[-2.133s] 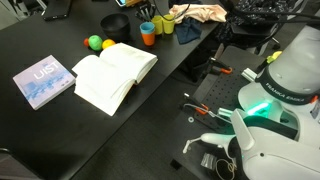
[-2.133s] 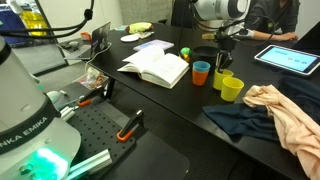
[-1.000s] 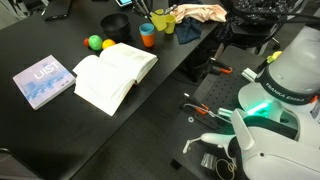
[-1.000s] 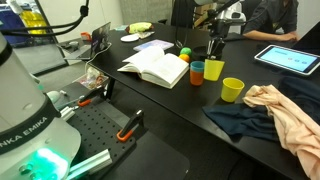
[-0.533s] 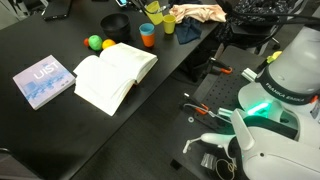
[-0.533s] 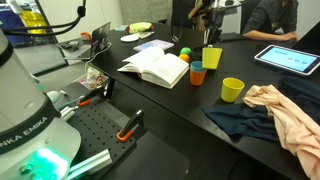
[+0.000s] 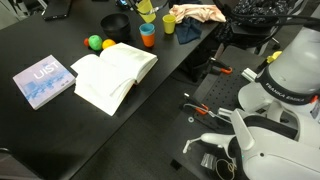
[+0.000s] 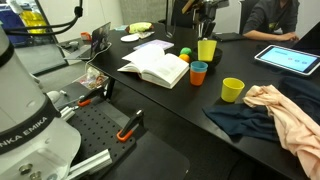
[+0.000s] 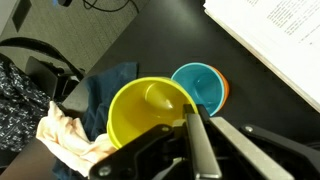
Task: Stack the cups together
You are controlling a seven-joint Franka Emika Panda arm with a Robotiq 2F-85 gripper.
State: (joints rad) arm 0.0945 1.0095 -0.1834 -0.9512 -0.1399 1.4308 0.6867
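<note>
My gripper (image 8: 207, 36) is shut on the rim of a yellow cup (image 8: 206, 50) and holds it in the air, just beside and above the orange cup (image 8: 198, 74). The blue cup (image 9: 198, 82) sits nested inside the orange one. In the wrist view the held yellow cup (image 9: 148, 112) partly overlaps the blue cup, with my gripper (image 9: 191, 122) pinching its wall. A second yellow cup (image 8: 232, 89) stands alone on the black table near the cloths. In an exterior view the held cup (image 7: 147, 9) is at the top edge, above the orange cup (image 7: 147, 34) and second yellow cup (image 7: 168, 24).
An open book (image 8: 155, 66) lies next to the orange cup, with green and yellow balls (image 7: 96, 42) behind it. A peach cloth (image 8: 283, 108) over a dark cloth (image 8: 232, 120), a tablet (image 8: 290, 60), a black bowl (image 7: 116, 22) and a blue book (image 7: 43, 80) lie around.
My gripper lifted one yellow cup off the table from beside the other yellow cup and carried it up and over toward the orange and blue cups.
</note>
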